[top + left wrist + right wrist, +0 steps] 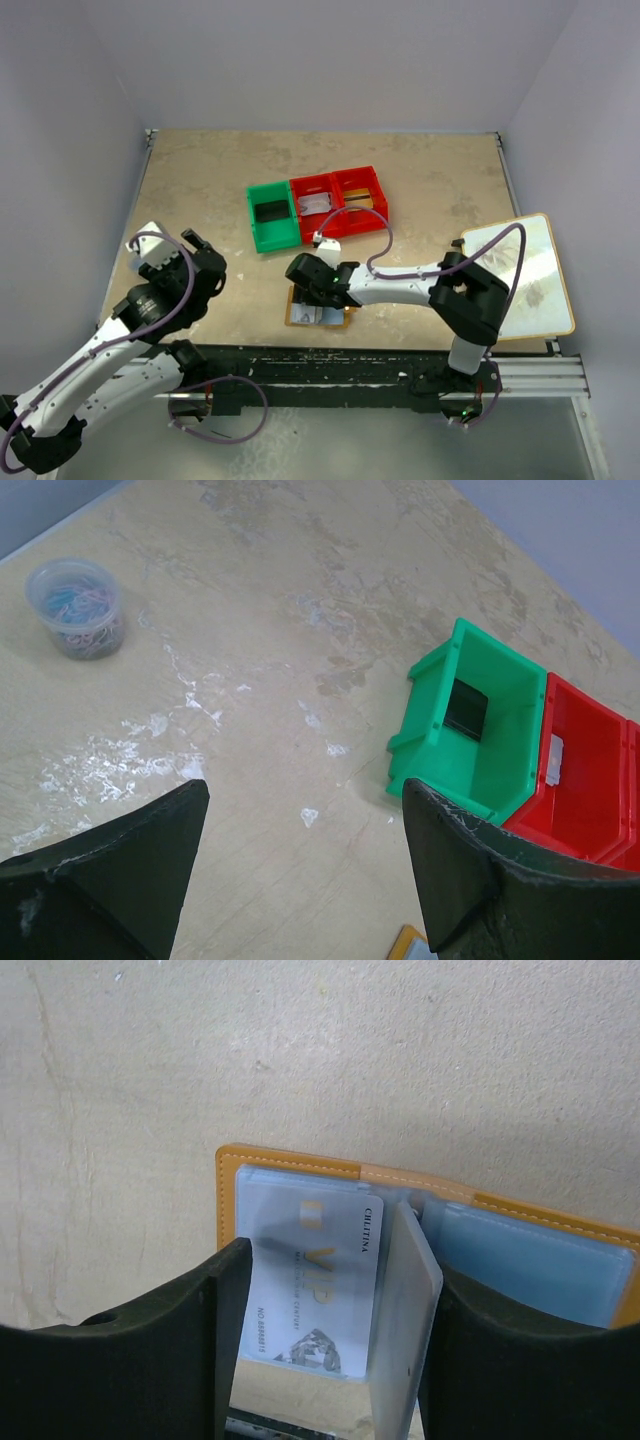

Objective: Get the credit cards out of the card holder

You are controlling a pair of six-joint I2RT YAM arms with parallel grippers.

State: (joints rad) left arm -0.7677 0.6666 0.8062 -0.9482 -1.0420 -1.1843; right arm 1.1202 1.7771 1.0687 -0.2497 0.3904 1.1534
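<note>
The card holder (298,316) lies open on the table near the front edge, orange-tan rim (290,1165) with pale blue pockets. A pale grey-white credit card (310,1290) marked VIP lies on its left half, its far end under hazy plastic. A clear pocket flap (405,1310) stands up beside it. My right gripper (322,290) (335,1265) is down over the holder, open, one finger on either side of the card and flap. My left gripper (200,255) (305,790) hovers open over bare table to the left, with nothing between its fingers.
A green bin (272,215) (470,730) holds a black card (465,708). Next to it a red bin (315,205) (580,780) holds a pale card; a second red bin (360,195) follows. A white tan-edged board (525,280) lies at the right. A tub of paper clips (78,605) stands far left.
</note>
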